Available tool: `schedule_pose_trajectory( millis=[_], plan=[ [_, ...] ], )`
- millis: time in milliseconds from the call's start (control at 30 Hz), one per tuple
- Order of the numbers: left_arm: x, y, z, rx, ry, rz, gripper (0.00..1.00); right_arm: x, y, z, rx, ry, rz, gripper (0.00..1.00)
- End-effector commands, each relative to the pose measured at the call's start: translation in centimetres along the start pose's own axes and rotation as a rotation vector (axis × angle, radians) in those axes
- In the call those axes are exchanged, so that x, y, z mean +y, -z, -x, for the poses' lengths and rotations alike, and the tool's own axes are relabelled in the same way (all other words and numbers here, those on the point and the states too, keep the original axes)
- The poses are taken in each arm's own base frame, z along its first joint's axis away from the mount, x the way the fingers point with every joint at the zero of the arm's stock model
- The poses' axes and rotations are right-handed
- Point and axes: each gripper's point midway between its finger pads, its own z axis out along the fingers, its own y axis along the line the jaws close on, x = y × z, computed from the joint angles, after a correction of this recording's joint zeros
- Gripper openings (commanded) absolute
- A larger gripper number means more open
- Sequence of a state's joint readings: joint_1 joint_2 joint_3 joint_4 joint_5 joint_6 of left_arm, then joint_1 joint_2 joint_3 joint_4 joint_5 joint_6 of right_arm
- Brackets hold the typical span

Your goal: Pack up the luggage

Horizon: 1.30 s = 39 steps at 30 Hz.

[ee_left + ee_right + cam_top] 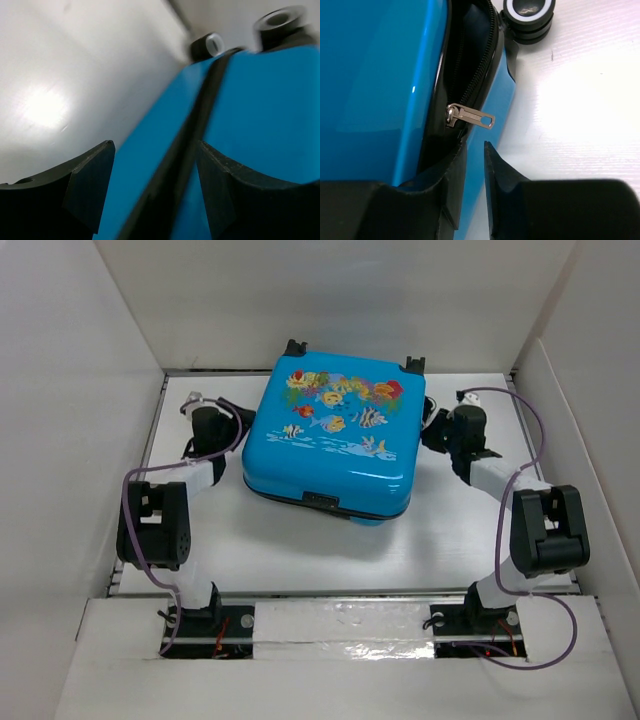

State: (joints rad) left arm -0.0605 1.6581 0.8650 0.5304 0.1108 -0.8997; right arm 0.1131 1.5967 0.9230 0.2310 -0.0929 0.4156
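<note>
Noted left gripper well open at the left side of the luggage, fingers set either side of the dark zip seam running along the blue shell; nothing clamped, contact with the shell not resolvable. Noted right gripper at the luggage's right side, parted by only a narrow slit, nothing between the fingers. Silver zipper pull lying free just ahead of those fingertips, sticking out sideways from its slider. Inner finger close against the shell edge; touching or not, cannot tell. Found luggage lying flat toward the back of the white table, between the two arms, printed face up: fish and coral on bright blue. Zip standing apart beyond the slider, teeth and dark lining showing in the gap. Black wheel with pale ring at the far corner in the right wrist view.
</note>
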Motion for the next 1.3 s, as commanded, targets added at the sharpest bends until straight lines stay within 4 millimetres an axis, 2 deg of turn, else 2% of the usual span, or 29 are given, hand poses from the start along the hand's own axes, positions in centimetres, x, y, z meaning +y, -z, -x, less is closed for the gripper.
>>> schedule_pose_trajectory(
  millis=[0,67,133,200,300,400,433,500,633,667,733,767,833,867,900,933,967,1000,1067,1100,1167,1200,1233,1267],
  plan=[
    [-10.1,2.0,2.1,-0.010,-0.058,-0.236,0.63,7.7,2.0,1.2,0.020,0.016,0.268,0.34],
    [-11.3,2.4,2.4,-0.013,-0.057,-0.252,0.63,7.2,2.4,0.9,0.035,0.020,0.247,0.42],
    [-13.2,3.1,2.9,-0.006,-0.051,-0.303,0.63,6.9,2.8,0.4,0.035,0.021,0.238,0.45],
    [-14.8,3.5,3.0,0.017,-0.054,-0.351,0.63,6.8,3.0,-0.8,0.054,0.015,0.235,0.47],
    [-15.3,3.2,2.5,0.060,-0.076,-0.362,0.63,6.9,3.3,-1.7,0.064,0.010,0.240,0.48],
    [-14.2,2.2,1.8,0.094,-0.115,-0.317,0.64,6.6,4.2,-2.0,0.051,0.003,0.237,0.53],
    [-13.9,2.0,1.7,0.097,-0.118,-0.305,0.65,5.8,4.6,-2.1,0.049,-0.003,0.221,0.55],
    [-12.8,1.4,1.8,0.098,-0.109,-0.272,0.68,5.4,5.9,-1.0,0.014,-0.008,0.218,0.61],
    [-11.2,1.2,3.5,0.051,-0.105,-0.196,0.75,4.5,8.5,0.4,-0.041,-0.026,0.209,0.72],
    [-10.3,1.2,4.3,0.021,-0.105,-0.152,0.77,4.1,9.0,-0.1,-0.039,-0.034,0.209,0.73],
    [-8.7,2.5,5.7,-0.058,-0.107,-0.056,0.81,4.5,10.6,0.3,-0.076,-0.035,0.232,0.73],
    [-8.0,3.1,5.9,-0.086,-0.097,-0.031,0.81,4.6,11.1,0.1,-0.078,-0.031,0.243,0.70],
    [-6.9,5.9,6.8,-0.185,-0.044,-0.012,0.80,4.8,12.6,-0.9,-0.080,-0.029,0.272,0.61],
    [-6.4,6.9,7.0,-0.216,-0.023,-0.007,0.78,5.1,13.4,-1.4,-0.077,-0.022,0.301,0.51],
    [-5.9,9.3,7.7,-0.291,-0.004,-0.014,0.74,4.8,13.8,-2.6,-0.062,-0.019,0.308,0.45],
    [-5.6,10.6,8.1,-0.330,0.008,-0.018,0.72,5.5,15.3,-2.4,-0.087,0.008,0.335,0.35],
    [-5.3,11.8,8.4,-0.364,0.030,-0.020,0.68,5.4,15.9,-2.7,-0.086,0.017,0.337,0.24],
    [-4.5,14.0,8.8,-0.423,0.040,-0.017,0.62,5.9,16.7,-3.2,-0.084,0.039,0.353,0.21],
    [-3.8,15.6,8.0,-0.437,0.050,0.000,0.56,5.8,18.3,-3.3,-0.099,0.072,0.341,0.15],
    [-2.1,16.6,7.1,-0.440,0.057,0.045,0.45,6.1,18.8,-3.2,-0.112,0.082,0.351,0.15],
    [-0.6,17.2,5.4,-0.401,0.069,0.053,0.28,6.3,19.5,-3.7,-0.108,0.095,0.355,0.12],
    [1.3,17.5,3.7,-0.361,0.072,0.072,0.10,6.3,19.5,-3.6,-0.112,0.093,0.351,0.11],
    [2.3,17.8,3.1,-0.353,0.071,0.088,0.02,6.4,19.5,-3.9,-0.104,0.095,0.355,0.11],
    [3.5,18.1,2.6,-0.345,0.072,0.114,0.00,6.3,19.4,-3.9,-0.103,0.097,0.349,0.11]
  ],
)
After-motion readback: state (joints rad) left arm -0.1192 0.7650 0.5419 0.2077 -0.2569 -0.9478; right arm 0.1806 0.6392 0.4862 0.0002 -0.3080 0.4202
